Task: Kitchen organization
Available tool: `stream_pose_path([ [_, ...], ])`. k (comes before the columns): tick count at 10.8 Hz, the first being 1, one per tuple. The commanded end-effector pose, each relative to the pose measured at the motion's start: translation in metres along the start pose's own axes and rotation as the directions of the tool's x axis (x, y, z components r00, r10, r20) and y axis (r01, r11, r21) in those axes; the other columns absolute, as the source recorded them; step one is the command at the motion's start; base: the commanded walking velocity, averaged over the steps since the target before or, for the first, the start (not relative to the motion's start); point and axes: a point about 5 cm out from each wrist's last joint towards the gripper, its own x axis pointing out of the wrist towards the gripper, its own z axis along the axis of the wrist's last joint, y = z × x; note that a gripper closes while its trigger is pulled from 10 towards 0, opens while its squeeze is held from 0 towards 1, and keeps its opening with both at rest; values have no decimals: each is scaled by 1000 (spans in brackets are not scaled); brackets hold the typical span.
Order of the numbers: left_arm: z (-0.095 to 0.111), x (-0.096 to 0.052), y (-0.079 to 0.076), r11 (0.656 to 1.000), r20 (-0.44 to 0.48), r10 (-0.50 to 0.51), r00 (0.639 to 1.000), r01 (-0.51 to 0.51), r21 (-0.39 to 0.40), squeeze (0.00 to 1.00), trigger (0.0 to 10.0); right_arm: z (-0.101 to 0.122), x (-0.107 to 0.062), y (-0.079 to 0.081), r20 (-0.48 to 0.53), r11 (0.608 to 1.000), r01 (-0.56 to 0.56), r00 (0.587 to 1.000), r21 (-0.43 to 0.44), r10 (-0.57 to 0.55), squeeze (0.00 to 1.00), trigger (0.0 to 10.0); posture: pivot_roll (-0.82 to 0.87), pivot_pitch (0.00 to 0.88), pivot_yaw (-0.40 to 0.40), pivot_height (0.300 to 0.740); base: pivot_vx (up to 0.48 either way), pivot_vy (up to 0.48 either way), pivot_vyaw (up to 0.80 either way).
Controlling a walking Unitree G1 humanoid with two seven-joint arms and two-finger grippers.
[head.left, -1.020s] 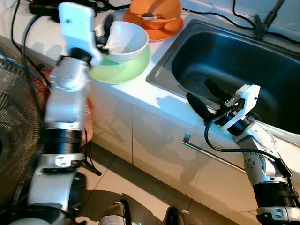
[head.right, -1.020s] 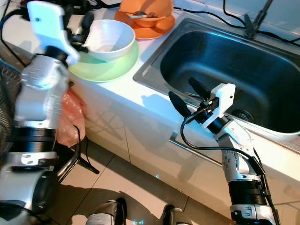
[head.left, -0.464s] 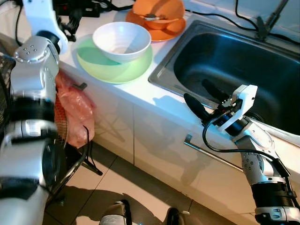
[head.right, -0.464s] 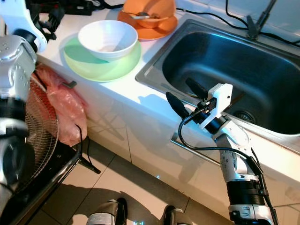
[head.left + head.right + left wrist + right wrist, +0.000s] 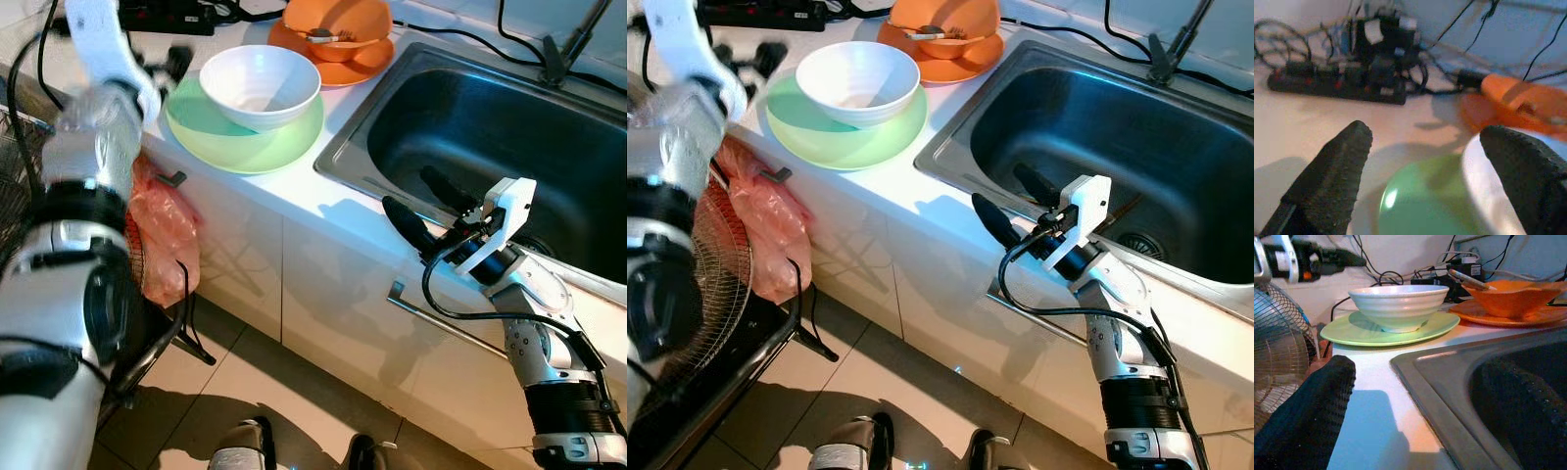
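Note:
A white bowl [image 5: 260, 86] sits on a green plate [image 5: 245, 137] on the white counter, left of the steel sink [image 5: 509, 127]. Behind them an orange bowl [image 5: 338, 20] holding a spoon rests on an orange plate [image 5: 343, 67]. My left gripper [image 5: 174, 64] hovers open, blurred, just left of the green plate's rim and apart from it; in the left wrist view its fingertips [image 5: 1347, 147] frame the plate [image 5: 1420, 205] and the bowl [image 5: 1484, 191]. My right gripper [image 5: 423, 206] stands open and holds nothing at the sink's front edge, one finger over the basin.
A black power strip with tangled cables [image 5: 167, 15] lies at the counter's back left. A wire fan [image 5: 715, 284] and a pink plastic bag [image 5: 162, 235] stand beside the cabinet. A metal cabinet handle [image 5: 441, 318] juts out below the sink. The faucet [image 5: 563, 49] rises behind the basin.
My left gripper left the white bowl's rim, swung away to the left, and now sits back near the plate's left edge. The bowl stayed on the plate. The right arm is unchanged.

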Motion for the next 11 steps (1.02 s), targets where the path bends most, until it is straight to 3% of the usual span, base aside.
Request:
stream_pose_path([
  [1,10,2,0,1000,29,-8,1000,8,2,1000,10000,0,-3,2,-5,1000,-3,1000,4,3,0,10000,94,154,-25,740,0,0,0],
  [2,12,2,-2,1000,35,-26,999,26,6,0,10000,-1,-2,2,-6,1000,-3,1000,5,3,0,10000,100,156,-27,740,0,0,0],
  [7,-33,3,-30,977,-151,-212,966,214,-4,0,10000,-2,-1,3,-8,1000,-4,1000,8,4,0,10000,96,156,-29,740,0,0,0],
  [11,-35,8,-45,985,-192,-171,966,169,-26,0,10000,-2,-1,4,-6,1000,-1,1000,11,1,0,10000,93,160,-26,740,0,0,0],
])
